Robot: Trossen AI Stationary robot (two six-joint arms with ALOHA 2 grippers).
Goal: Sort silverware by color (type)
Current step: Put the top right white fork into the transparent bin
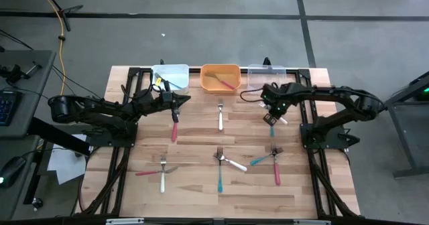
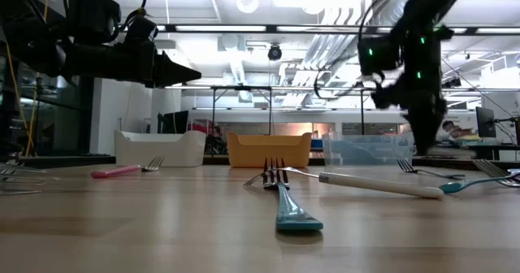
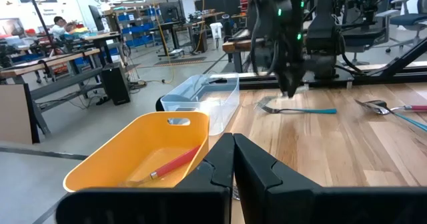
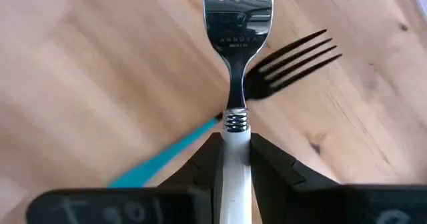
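My right gripper (image 1: 271, 116) hangs pointing down at the table's far right and is shut on a white-handled fork (image 4: 238, 24). Right below it, a blue-handled fork (image 4: 160, 159) lies flat on the wood, also seen in the left wrist view (image 3: 301, 110). My left gripper (image 1: 179, 102) is shut with nothing in it. It points level over the far left of the table, and a red-handled fork (image 1: 174, 131) lies on the table nearer than it. More forks with white (image 1: 220, 118), blue (image 1: 220, 178) and red (image 1: 277, 173) handles lie flat on the table. My right gripper pinches the white handle (image 4: 233, 144) between its two fingers, just behind the ringed collar at the fork's neck. The fingers (image 4: 270, 163) come from above and lie along the handle. The tines stick out past the fingertips, over the blue fork.
Three bins stand in a row at the far edge. They are a white one (image 1: 171, 74), an orange one (image 1: 209, 74) with a red-handled fork (image 1: 226, 83) in it, and a clear one (image 1: 267, 73). Bare wood (image 1: 201, 198) lies along the near edge.
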